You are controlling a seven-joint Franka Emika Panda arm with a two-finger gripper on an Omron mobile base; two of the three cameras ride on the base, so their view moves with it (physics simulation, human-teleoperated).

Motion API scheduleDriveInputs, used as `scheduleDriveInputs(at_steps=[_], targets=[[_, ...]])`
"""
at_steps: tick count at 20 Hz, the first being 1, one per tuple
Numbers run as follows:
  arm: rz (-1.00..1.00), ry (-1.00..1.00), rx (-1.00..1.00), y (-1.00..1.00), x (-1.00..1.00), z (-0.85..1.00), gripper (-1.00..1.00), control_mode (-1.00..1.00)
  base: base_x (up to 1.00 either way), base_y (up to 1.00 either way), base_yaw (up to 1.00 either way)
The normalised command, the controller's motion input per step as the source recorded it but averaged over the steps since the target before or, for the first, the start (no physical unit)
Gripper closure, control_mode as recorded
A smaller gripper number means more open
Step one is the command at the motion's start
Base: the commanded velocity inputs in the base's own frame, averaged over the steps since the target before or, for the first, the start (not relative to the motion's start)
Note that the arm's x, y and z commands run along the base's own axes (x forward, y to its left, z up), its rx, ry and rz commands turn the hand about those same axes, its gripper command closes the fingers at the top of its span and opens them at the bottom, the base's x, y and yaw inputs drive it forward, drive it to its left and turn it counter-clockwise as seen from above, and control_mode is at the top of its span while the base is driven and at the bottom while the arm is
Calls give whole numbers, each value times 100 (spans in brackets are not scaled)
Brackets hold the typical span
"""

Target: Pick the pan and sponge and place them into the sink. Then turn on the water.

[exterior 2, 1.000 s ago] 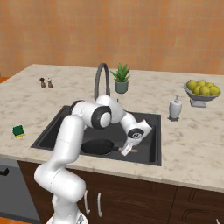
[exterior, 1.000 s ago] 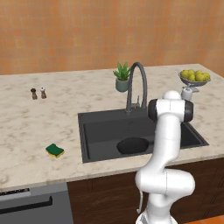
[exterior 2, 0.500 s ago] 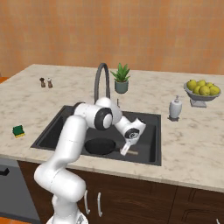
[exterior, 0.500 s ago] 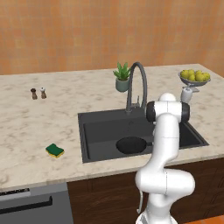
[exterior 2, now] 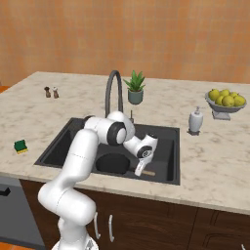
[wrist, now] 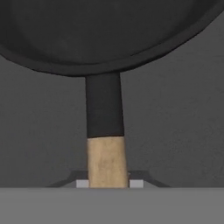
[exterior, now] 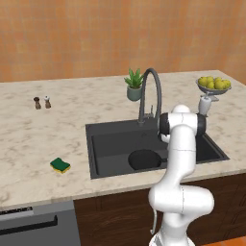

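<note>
The black pan [exterior: 144,159] [exterior 2: 113,162] lies flat on the floor of the dark sink [exterior: 115,141] [exterior 2: 161,146], near the basin's front. Its handle [wrist: 105,131], black then wooden at the end, runs toward my hand. My gripper [exterior 2: 140,171] [wrist: 108,183] is low in the basin, shut on the wooden end of that handle. The yellow and green sponge [exterior: 60,165] [exterior 2: 20,146] rests on the counter left of the sink, well away from the gripper. The arched faucet [exterior: 153,91] [exterior 2: 113,90] stands behind the basin, and no water falls from its spout.
A potted plant [exterior: 134,85] [exterior 2: 135,88] sits behind the faucet. A soap dispenser [exterior: 205,103] [exterior 2: 196,119] and a fruit bowl [exterior: 214,85] [exterior 2: 225,100] stand to the sink's right. Two shakers [exterior: 42,102] [exterior 2: 51,92] are at the far left.
The hand has shifted only slightly at the basin's front. The pan has shifted slightly, and the sponge lies where it was.
</note>
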Motion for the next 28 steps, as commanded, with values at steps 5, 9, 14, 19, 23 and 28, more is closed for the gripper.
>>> scheduleDriveInputs(at_steps=[5,9,14,19,23,28], targets=[[5,0,0,-2,0,0,-100,-100,0,0,0],[4,0,0,0,0,12,-100,-100,0,0,0],[2,-1,2,0,0,50,-100,-100,0,0,0],[0,-1,6,0,-7,97,-100,-100,0,0,0],[0,-4,4,-3,-41,100,-100,-100,0,0,0],[0,0,0,0,-52,100,-100,-100,0,0,0]])
